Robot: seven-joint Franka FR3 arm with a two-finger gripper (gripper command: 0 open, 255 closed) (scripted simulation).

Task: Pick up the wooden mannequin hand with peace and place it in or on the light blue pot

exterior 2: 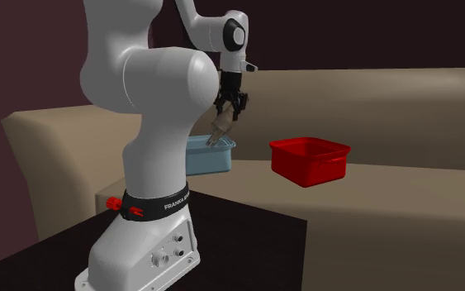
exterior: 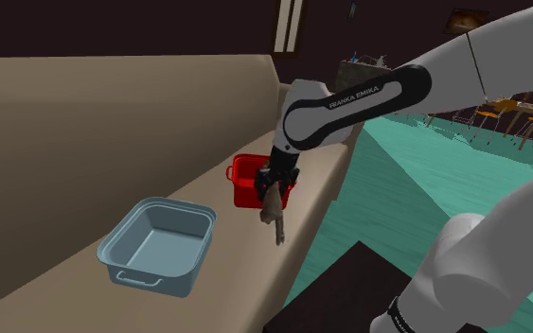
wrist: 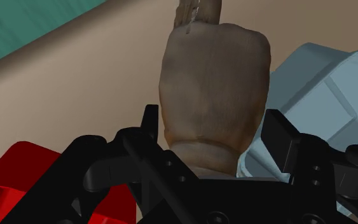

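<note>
Black gripper is seen closed on the base of a wooden hand, which is held in the air, fingers pointing down, over a beige surface, between a light blue pot and a red bin, nearer the pot.

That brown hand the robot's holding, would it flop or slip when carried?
Probably stiff: the mannequin hand hangs from the gripper with two fingers straight, the others folded. Its rounded, smooth-looking sides might slip in a loose clasp. Set down, it would likely topple rather than stand.
</note>
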